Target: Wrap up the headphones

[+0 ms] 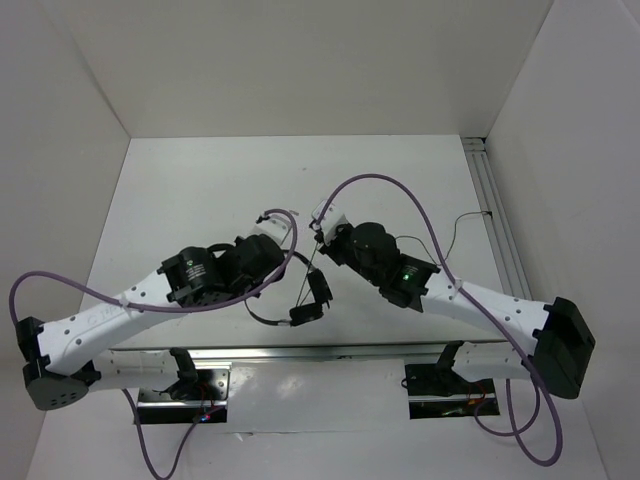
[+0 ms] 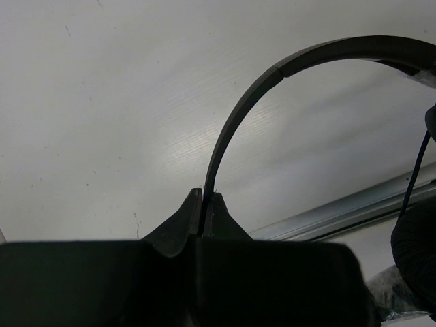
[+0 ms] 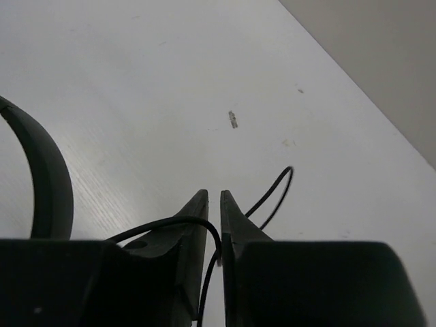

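The black headphones (image 1: pixel 310 298) hang between my two arms near the table's front middle, with both ear cups (image 1: pixel 318 288) close together. My left gripper (image 1: pixel 248 303) is shut on the thin headband (image 2: pixel 235 116), which arcs up and to the right in the left wrist view; one padded ear cup (image 2: pixel 417 252) shows at that view's right edge. My right gripper (image 1: pixel 320 238) is slightly open around the thin black cord (image 3: pixel 216 240), which runs down between its fingers. The headband (image 3: pixel 53 184) shows at the left of the right wrist view. A loop of cord (image 3: pixel 279 187) lies beyond the right fingertips.
Thick purple robot cables (image 1: pixel 400 195) loop over both arms. A metal rail (image 1: pixel 300 351) runs along the near table edge, and another rail (image 1: pixel 497 225) runs along the right side. White walls enclose the table on the left, back and right.
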`<state>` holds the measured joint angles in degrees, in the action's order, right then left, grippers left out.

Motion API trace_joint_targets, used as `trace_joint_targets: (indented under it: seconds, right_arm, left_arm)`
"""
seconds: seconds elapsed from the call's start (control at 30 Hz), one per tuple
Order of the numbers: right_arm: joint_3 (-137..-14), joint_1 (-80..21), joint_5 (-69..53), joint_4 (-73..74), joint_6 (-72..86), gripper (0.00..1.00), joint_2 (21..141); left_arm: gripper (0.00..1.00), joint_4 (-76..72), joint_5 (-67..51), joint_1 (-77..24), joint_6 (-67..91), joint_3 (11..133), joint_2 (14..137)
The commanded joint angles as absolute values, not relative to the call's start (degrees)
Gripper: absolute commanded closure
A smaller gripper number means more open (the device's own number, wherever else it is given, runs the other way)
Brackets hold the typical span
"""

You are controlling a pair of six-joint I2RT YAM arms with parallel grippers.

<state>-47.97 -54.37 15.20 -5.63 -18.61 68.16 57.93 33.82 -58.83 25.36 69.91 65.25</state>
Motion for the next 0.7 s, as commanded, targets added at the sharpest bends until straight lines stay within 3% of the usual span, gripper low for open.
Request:
trace_joint_targets:
  seconds: [0.0, 0.17, 0.37, 0.53, 0.67]
  right_arm:
    - [-46.49, -50.9, 2.67, -14.14, -14.61, 0.78, 68.64]
    - [-42.72, -44.74, -17.18, -23.71, -8.1, 0.71, 73.19]
    - [-44.74, -42.89, -24.77, -29.44, -4.23, 0.7, 83.21]
    - [-43.16, -40.26, -28.47, -38.03, -0.01, 0.63, 86.39]
    - [-43.15, -39.2, -30.58, -40.25, 1.85, 0.63, 88.24]
  left_arm:
    - [1.0, 58.97, 32.61, -59.24, 24.08, 73.21, 62.41]
    - [1.0, 60.29, 32.61, -59.24, 24.61, 77.69, 60.64]
    - [1.0, 60.29, 32.08, -59.24, 24.61, 82.69, 60.12]
    - [1.0, 60.82, 31.55, -59.24, 26.01, 85.86, 59.59]
    - [1.0, 61.96, 31.55, -59.24, 28.29, 88.14, 59.59]
